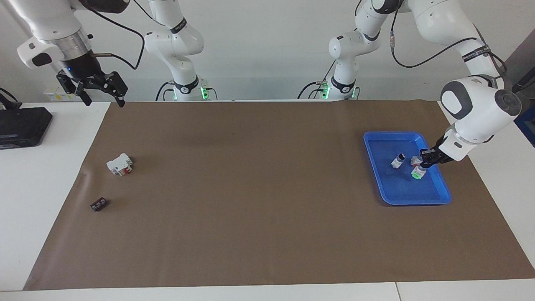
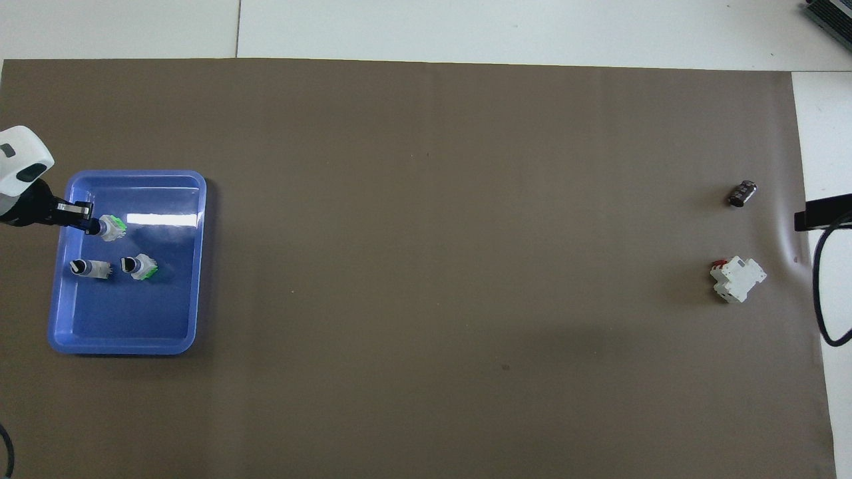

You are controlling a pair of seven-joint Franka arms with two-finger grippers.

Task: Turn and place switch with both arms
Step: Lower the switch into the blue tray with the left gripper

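The switch, white with a bright green end, hangs tilted, green end down, inside the blue tray. My left gripper is shut on its dark knob end; I cannot tell whether the switch touches the tray floor. My right gripper hangs open and empty, high beyond the mat's side edge at the right arm's end of the table.
Two more small switches lie in the tray. A white-and-red block and a small dark piece rest on the mat at the right arm's end. A black box sits off the mat.
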